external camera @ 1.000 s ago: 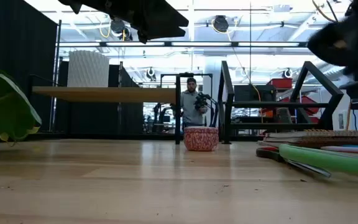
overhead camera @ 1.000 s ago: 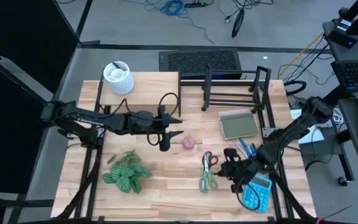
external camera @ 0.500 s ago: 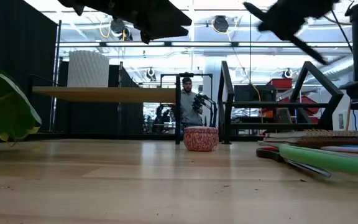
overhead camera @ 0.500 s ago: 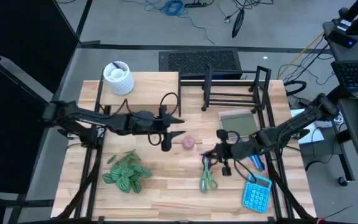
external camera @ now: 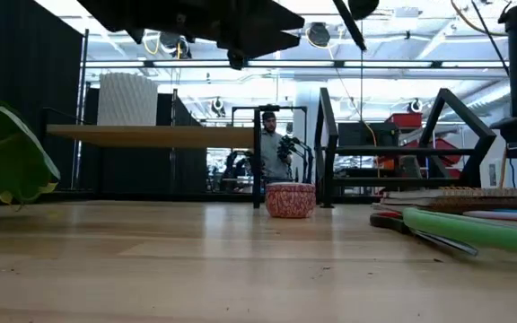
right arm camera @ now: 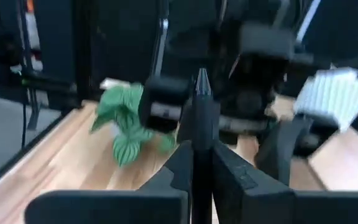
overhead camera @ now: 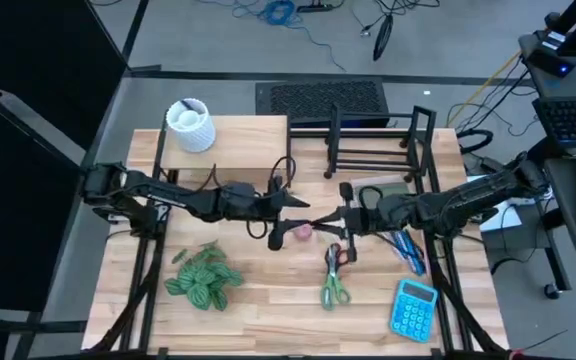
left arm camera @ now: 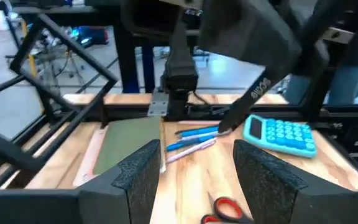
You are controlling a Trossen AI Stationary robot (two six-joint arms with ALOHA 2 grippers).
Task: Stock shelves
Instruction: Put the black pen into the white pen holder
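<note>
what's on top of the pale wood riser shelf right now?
On the pale-wood riser shelf, only a white ribbed vase, standing at its far left corner. The space under the shelf is hidden from above; the low view shows nothing there.

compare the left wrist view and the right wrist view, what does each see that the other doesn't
Only the left wrist view shows the blue calculator, the blue pens, the green notebook, the red scissors handle and the black wire rack.

Only the right wrist view shows the leafy green plant and the white ribbed pot; both views show a thin dark pen-like thing between the right gripper fingers.

Both show the wooden table and the opposite arm facing the camera; the left gripper is open.
</note>
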